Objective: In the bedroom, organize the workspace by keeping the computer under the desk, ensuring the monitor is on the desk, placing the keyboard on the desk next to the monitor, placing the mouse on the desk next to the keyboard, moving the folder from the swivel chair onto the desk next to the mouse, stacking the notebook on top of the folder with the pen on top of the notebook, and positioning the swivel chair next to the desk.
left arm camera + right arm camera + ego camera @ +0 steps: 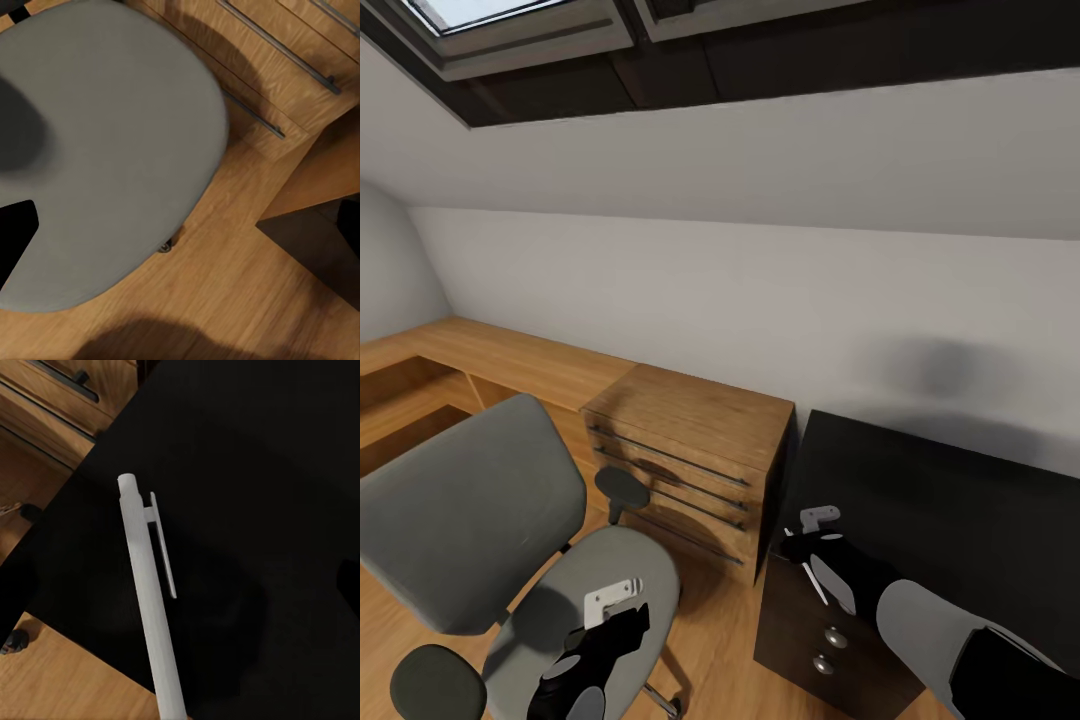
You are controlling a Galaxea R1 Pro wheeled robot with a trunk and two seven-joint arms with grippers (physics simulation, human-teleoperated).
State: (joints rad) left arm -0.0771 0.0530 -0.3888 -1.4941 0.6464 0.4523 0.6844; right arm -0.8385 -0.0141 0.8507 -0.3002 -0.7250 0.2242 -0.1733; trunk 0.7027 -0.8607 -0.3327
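The grey swivel chair (510,540) stands at lower left, and its seat (105,150) is bare, with no folder on it. My left gripper (605,625) hovers just over the seat's front part, open and empty. The glossy black desk (960,500) is at the right, with silver drawer knobs (835,636) on its front. My right gripper (810,548) hangs over the desk's near left corner, open around a white pen (146,585) with a clip. The pen (815,580) shows as a thin white line. Computer, monitor, keyboard, mouse, folder and notebook are out of view.
A low light-wood cabinet (690,460) with dark rail handles stands between chair and desk, against the white sloped wall. A long wooden ledge (490,355) runs along the wall to the left. Wood floor (225,285) lies beneath. A skylight (510,20) sits overhead.
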